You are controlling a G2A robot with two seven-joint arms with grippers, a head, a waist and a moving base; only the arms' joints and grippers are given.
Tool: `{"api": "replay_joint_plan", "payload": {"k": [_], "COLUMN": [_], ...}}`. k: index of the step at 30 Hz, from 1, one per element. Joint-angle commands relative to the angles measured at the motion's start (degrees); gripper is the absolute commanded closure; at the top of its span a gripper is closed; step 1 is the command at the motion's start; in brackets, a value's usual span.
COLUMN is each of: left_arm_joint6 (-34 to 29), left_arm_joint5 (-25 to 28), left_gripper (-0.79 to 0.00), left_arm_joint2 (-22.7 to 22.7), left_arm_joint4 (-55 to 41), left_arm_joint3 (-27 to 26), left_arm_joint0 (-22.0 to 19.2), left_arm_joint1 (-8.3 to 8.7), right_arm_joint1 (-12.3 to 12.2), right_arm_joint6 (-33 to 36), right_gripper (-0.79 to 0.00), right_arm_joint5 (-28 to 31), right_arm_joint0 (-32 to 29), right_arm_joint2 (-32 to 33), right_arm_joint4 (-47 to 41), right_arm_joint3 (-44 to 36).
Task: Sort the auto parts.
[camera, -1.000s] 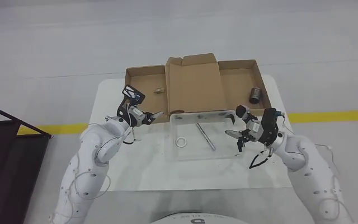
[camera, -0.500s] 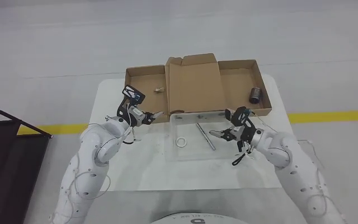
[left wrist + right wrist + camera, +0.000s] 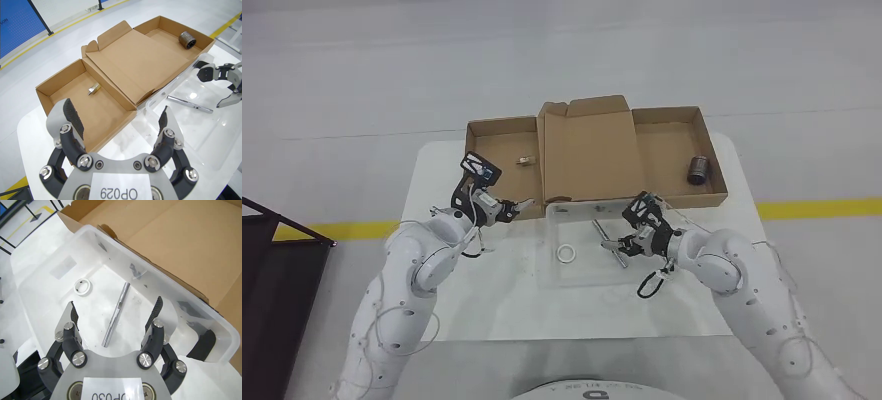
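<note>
The cardboard box (image 3: 587, 150) lies open, with a small fitting (image 3: 525, 160) in its left compartment and a metal cylinder (image 3: 698, 169) in its right one. In front of it, the clear tray (image 3: 577, 275) holds a metal rod (image 3: 115, 314) and a white ring (image 3: 82, 287). The right gripper (image 3: 115, 301) hangs over the tray, jaws spread wide either side of the rod and gripping nothing, while the left gripper (image 3: 116, 104), equally wide and empty, sits above the table (image 3: 492, 290) beside the box's left compartment.

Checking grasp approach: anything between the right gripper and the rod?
Nothing visible. The right gripper hangs open over the rod, which lies bare on the floor of the tray. The ring sits apart from the rod, off to one side.
</note>
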State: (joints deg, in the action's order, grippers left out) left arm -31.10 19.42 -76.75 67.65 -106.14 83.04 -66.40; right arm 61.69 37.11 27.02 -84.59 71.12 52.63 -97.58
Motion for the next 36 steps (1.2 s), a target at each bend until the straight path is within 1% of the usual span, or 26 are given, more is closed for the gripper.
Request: {"api": "replay_joint_plan", "payload": {"k": [1,6,10,11,12,15,18,20,24,28,29,32,33,35,36], "left_arm_joint6": [0.0,0.0,0.0,0.0,0.0,0.0,0.0,0.0,0.0,0.0,0.0,0.0,0.0,0.0,0.0], "left_arm_joint5": [0.0,0.0,0.0,0.0,0.0,0.0,0.0,0.0,0.0,0.0,0.0,0.0,0.0,0.0,0.0], "left_gripper": [-0.785,-0.785,-0.785,-0.785,-0.785,-0.785,-0.785,-0.785,-0.785,-0.785,-0.785,-0.785,-0.785,-0.785,-0.785], "left_arm_joint2": [0.0,0.0,0.0,0.0,0.0,0.0,0.0,0.0,0.0,0.0,0.0,0.0,0.0,0.0,0.0], "left_arm_joint4": [0.0,0.0,0.0,0.0,0.0,0.0,0.0,0.0,0.0,0.0,0.0,0.0,0.0,0.0,0.0], "left_arm_joint3": [0.0,0.0,0.0,0.0,0.0,0.0,0.0,0.0,0.0,0.0,0.0,0.0,0.0,0.0,0.0], "left_arm_joint0": [0.0,0.0,0.0,0.0,0.0,0.0,0.0,0.0,0.0,0.0,0.0,0.0,0.0,0.0,0.0], "left_arm_joint1": [0.00,0.00,0.00,0.00,0.00,0.00,0.00,0.00,0.00,0.00,0.00,0.00,0.00,0.00,0.00], "right_arm_joint1": [0.2,0.6,1.0,1.1,1.2,1.4,1.7,1.9,2.3,2.6,2.6,2.8,2.8,2.9,2.9], "right_arm_joint6": [1.2,2.6,3.7,3.8,4.0,4.7,5.5,5.8,5.8,5.8,5.9,6.4,6.7,7.1,7.2], "right_gripper": [-0.674,-0.643,-0.653,-0.643,-0.646,-0.693,-0.693,-0.723,-0.723,-0.705,-0.677,-0.643,-0.613,-0.585,-0.585], "right_arm_joint5": [-2.2,-4.4,-5.8,-6.0,-6.3,-7.5,-8.8,-9.2,-9.0,-8.9,-8.9,-8.3,-8.1,-8.0,-8.0], "right_arm_joint0": [0.8,2.4,4.1,4.4,4.8,5.9,7.0,7.7,9.1,10.1,10.3,11.1,11.4,12.0,12.2], "right_arm_joint2": [-1.3,-3.6,-6.0,-6.3,-6.8,-8.2,-9.5,-10.4,-11.8,-12.6,-12.7,-13.1,-13.2,-13.3,-13.4], "right_arm_joint4": [0.8,1.0,1.8,1.9,2.0,2.9,3.8,4.1,3.7,3.3,3.3,1.9,1.6,1.2,1.0], "right_arm_joint3": [0.4,1.7,3.0,3.3,3.6,4.6,5.4,6.0,7.4,8.7,8.9,10.0,10.5,11.4,11.7]}}
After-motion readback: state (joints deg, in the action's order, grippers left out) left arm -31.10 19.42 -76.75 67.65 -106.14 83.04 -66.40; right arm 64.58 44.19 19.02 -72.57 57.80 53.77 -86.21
